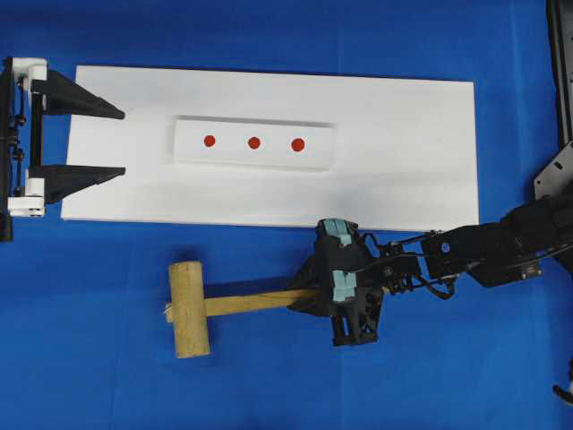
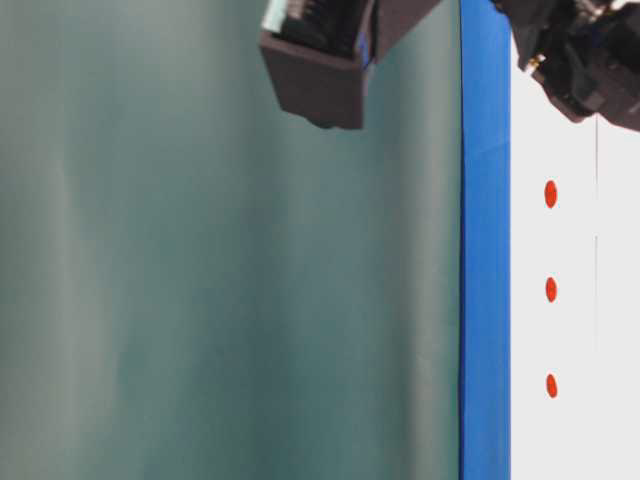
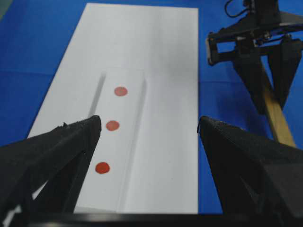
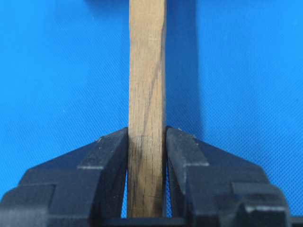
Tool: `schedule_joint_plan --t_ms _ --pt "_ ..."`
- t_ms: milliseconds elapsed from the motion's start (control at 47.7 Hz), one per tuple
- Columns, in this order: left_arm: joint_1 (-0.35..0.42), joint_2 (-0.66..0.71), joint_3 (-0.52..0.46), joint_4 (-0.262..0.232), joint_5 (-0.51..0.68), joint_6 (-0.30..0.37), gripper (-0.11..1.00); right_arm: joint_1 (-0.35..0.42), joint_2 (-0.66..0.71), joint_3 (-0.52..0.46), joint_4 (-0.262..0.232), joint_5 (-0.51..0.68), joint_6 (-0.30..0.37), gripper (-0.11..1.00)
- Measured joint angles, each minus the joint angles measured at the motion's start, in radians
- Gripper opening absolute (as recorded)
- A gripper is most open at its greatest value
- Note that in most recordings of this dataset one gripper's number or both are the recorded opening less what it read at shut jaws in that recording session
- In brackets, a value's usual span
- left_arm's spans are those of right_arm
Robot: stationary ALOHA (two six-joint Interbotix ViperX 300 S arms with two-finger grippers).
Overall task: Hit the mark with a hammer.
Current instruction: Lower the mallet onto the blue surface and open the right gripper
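Hammer [image 1: 201,307] first: I see it lying on the blue table cover [image 1: 89,358], below the long lower edge of the white board [image 1: 403,134] in my overhead view, its thick cylindrical head toward the left and the slim handle running right. My right gripper [image 4: 147,142] is clamped on that handle about midway along; the right wrist camera shows both black fingers pressed against the two flat sides of the wood, with blue cover behind. The hammer head sits just clear of the board's lower edge, not touching it.

On the board rests a narrow white strip [image 1: 253,143] with three red dots in a row. I take the middle one as the mark [image 1: 254,142]; it sits near the board's centre, well apart from the hammer head, up and to the right of it.

My left gripper [image 1: 81,139] hangs over the board's left short end with its jaws spread wide, holding nothing. Through its wrist camera I see the strip lying between the two fingertips, the mark [image 3: 112,125] ahead of them.
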Motion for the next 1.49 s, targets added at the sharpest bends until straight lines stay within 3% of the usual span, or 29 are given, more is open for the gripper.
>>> schedule_joint_plan --t_ms 336,420,567,629,818,1049,1301,1490 --pt "-0.002 0.000 0.002 0.000 0.000 -0.003 0.82 0.015 0.003 -0.003 0.046 0.043 0.002 0.12" --pt "0.000 0.000 0.002 0.000 0.000 -0.003 0.82 0.021 0.005 -0.006 0.051 0.043 0.006 0.33" --pt "0.000 0.000 0.002 0.000 0.002 -0.003 0.82 0.028 0.005 -0.009 0.055 0.049 0.005 0.78" --pt "0.000 0.000 0.002 0.000 0.000 -0.003 0.82 0.028 0.005 -0.012 0.057 0.063 0.000 0.90" --pt "0.000 0.000 0.002 0.002 0.006 -0.003 0.82 0.023 -0.023 -0.025 0.055 0.129 -0.018 0.84" --pt "0.000 -0.006 0.002 0.000 0.020 -0.005 0.82 -0.025 -0.163 -0.048 0.049 0.273 -0.083 0.83" --pt "0.000 -0.009 0.002 0.000 0.028 -0.018 0.82 -0.080 -0.313 -0.107 -0.008 0.457 -0.132 0.83" --pt "-0.002 -0.011 0.002 0.000 0.028 -0.018 0.82 -0.130 -0.321 -0.118 -0.031 0.488 -0.135 0.83"
